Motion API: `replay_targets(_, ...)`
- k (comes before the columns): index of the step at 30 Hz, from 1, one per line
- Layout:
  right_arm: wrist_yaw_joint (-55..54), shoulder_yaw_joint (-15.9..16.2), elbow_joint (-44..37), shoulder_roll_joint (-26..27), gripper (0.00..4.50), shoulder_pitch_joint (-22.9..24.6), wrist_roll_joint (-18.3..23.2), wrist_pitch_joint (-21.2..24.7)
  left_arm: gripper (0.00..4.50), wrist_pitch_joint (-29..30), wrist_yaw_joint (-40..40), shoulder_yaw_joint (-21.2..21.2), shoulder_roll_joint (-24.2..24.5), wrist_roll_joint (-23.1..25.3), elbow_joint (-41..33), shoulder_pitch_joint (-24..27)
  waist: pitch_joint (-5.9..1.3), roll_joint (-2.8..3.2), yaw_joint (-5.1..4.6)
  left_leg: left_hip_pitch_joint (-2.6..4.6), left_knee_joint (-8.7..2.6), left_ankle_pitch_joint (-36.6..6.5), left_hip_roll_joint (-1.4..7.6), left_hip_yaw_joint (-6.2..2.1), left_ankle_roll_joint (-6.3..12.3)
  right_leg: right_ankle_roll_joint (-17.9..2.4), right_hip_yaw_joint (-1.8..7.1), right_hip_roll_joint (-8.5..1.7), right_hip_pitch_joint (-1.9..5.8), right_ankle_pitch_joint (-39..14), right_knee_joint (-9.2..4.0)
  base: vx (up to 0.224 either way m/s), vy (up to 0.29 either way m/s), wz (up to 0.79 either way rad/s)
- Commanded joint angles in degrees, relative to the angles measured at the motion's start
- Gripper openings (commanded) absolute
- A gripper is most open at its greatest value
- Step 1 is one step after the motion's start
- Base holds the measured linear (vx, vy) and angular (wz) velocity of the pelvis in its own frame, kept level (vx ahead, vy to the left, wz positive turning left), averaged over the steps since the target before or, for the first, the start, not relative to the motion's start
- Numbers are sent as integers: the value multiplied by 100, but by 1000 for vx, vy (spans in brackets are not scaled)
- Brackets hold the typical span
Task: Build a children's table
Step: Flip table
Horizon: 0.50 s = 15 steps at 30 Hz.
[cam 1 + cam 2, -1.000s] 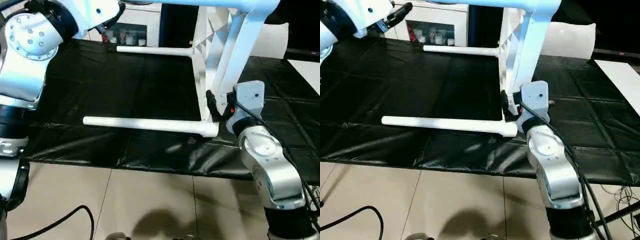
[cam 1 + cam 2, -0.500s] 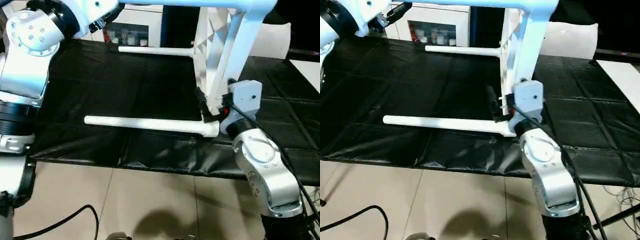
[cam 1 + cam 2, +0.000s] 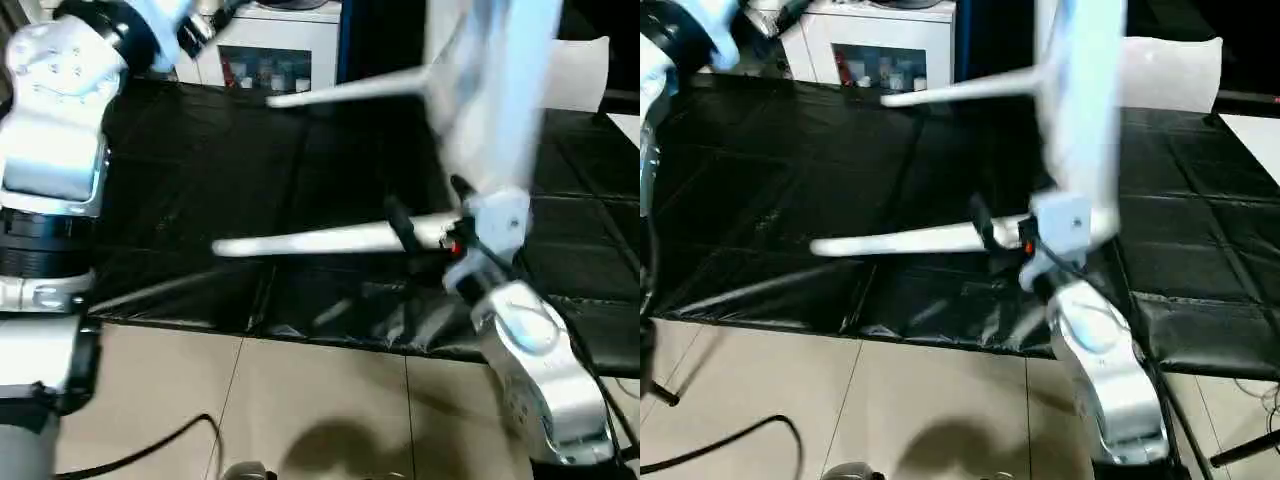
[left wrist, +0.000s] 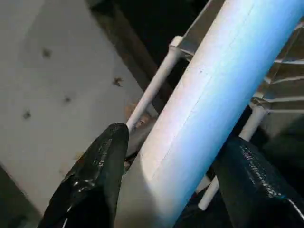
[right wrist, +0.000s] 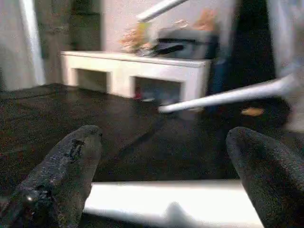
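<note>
Left wrist view: left pincer pinches a leg at centre frame. Right pincer stands spread. Stiff, light, slippery tubing probably; grip near the socket.

The two head views look forward and down from above the black mat, set slightly apart, so both share the mat, the near leg, the white cabinet beyond the mat and the tiled floor before it. The left wrist view sits very close against a thick white leg, looking along it past its two black fingers toward the ribbed tabletop. The right wrist view sits low over the mat, facing level across the near leg toward the cabinet.
</note>
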Motion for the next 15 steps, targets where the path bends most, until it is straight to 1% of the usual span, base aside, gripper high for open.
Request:
replay_targets(1,165,-145,-64,33,450,131,312,-38,259,238,333,529,-200,-637,-78,-25,-391,-76,-17,-38,-370,-376,358,-146,182,-633,372,-554,352,-1206,-456,0,0,0)
replay_targets(2,301,-226,-38,47,450,310,473,-115,258,365,399,659,-223,-618,-154,13,-381,-68,-17,-36,-368,-388,361,-150,183,-627,372,-550,331,-1223,-460,0,0,0)
replay_targets(3,360,-258,-29,52,450,382,543,-143,258,411,429,712,-230,-608,-185,31,-381,-75,-14,-41,-371,-432,367,-148,207,-620,368,-564,340,-1282,-474,0,0,0)
replay_targets(4,428,-307,40,8,450,501,525,-303,258,452,418,753,-205,-590,-229,83,-373,-83,-26,-63,-380,-458,370,-157,193,-580,364,-567,342,-1359,-479,0,0,0)
replay_targets(5,479,-340,93,-22,450,578,509,-424,255,487,409,780,-193,-580,-271,121,-371,-83,-38,-56,-384,-481,362,-159,180,-540,361,-558,333,-1433,-495,0,0,0)
replay_targets(6,468,-428,178,12,450,640,530,-513,253,534,423,818,-194,-583,-330,170,-368,-116,-51,-57,-386,-498,356,-155,184,-520,358,-554,334,-1475,-509,0,0,0)
replay_targets(7,403,-539,303,52,450,668,503,-624,251,607,442,857,-199,-593,-399,219,-355,-101,-54,-54,-395,-550,359,-162,164,-498,360,-569,329,-1612,-519,0,0,0)
replay_targets(8,387,-599,349,84,450,675,540,-629,251,648,460,876,-205,-595,-437,239,-351,-125,-67,-53,-393,-561,358,-160,162,-489,361,-571,323,-1680,-522,0,0,0)
replay_targets(9,376,-662,390,119,450,680,592,-619,251,692,480,896,-210,-595,-476,257,-349,-122,-69,-52,-395,-554,357,-160,166,-485,361,-569,323,-1697,-530,0,0,0)
replay_targets(10,289,-745,451,134,450,668,546,-653,251,740,493,928,-214,-616,-525,279,-349,-125,-71,-50,-393,-542,353,-158,177,-483,361,-562,322,-1683,-531,0,0,0)
replay_targets(11,240,-803,482,142,450,665,524,-672,251,781,514,948,-212,-648,-565,297,-344,-150,-79,-54,-396,-509,352,-157,187,-484,358,-560,320,-1660,-527,0,0,0)
replay_targets(12,194,-847,532,122,450,657,481,-664,251,826,550,973,-206,-661,-612,343,-343,-135,-83,-45,-394,-482,353,-156,185,-492,359,-553,311,-1619,-524,0,0,0)
replay_targets(15,171,-874,563,107,450,652,458,-652,251,857,577,987,-200,-669,-643,375,-347,-142,-84,-49,-389,-424,350,-154,205,-529,360,-547,322,-1430,-501,0,0,0)
